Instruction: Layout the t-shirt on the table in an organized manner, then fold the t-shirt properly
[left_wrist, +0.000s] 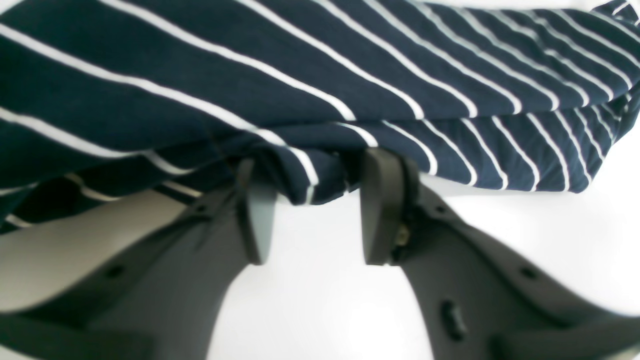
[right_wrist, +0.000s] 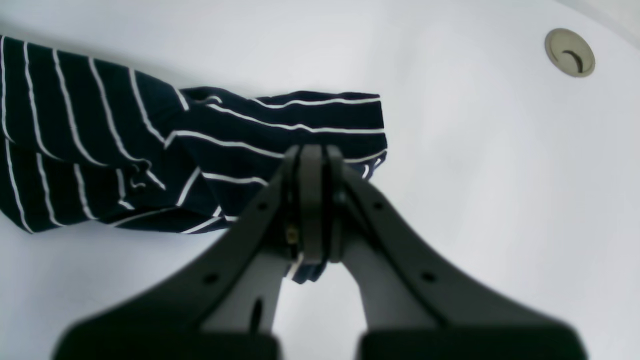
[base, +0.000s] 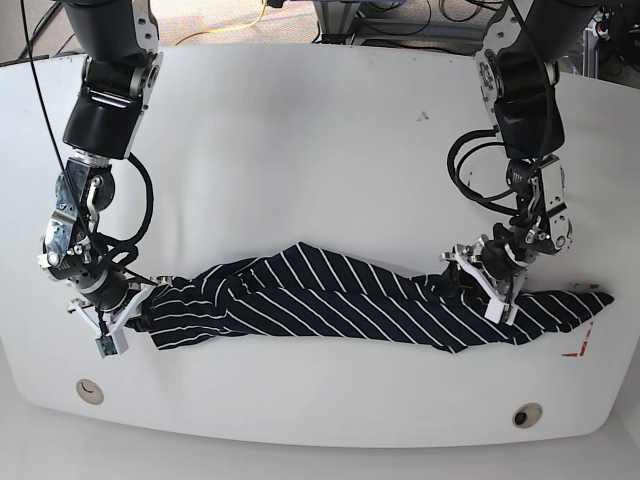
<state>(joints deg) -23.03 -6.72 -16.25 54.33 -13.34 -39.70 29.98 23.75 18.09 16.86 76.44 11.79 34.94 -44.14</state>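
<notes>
The t-shirt (base: 330, 300) lies stretched out in a long, twisted band across the near part of the white counter (base: 300, 150), running from the left side almost to the right edge, its thin white stripes slanting along the folds. Its right end lies flat beside a small red mark (base: 578, 348) on the counter.

The right pincer (right_wrist: 312, 165) (at the left in the base view) has its fingers pressed together on the left end of the t-shirt, with a bunched piece of striped cloth caught between them and a bit of it showing below the fingers. Beyond it, the right wrist view shows a round fitting (right_wrist: 569, 52) set in the counter at the far right.

The left pincer (left_wrist: 320, 192) sits low over the cloth toward the right end of the band. Its fingers (left_wrist: 382, 210) stand apart, one on each side of a fold of the t-shirt's edge that hangs between them; the fold touches the inner faces at their tips, but whether it is truly gripped I cannot tell.

One more round fitting sits near the counter's near edge.
</notes>
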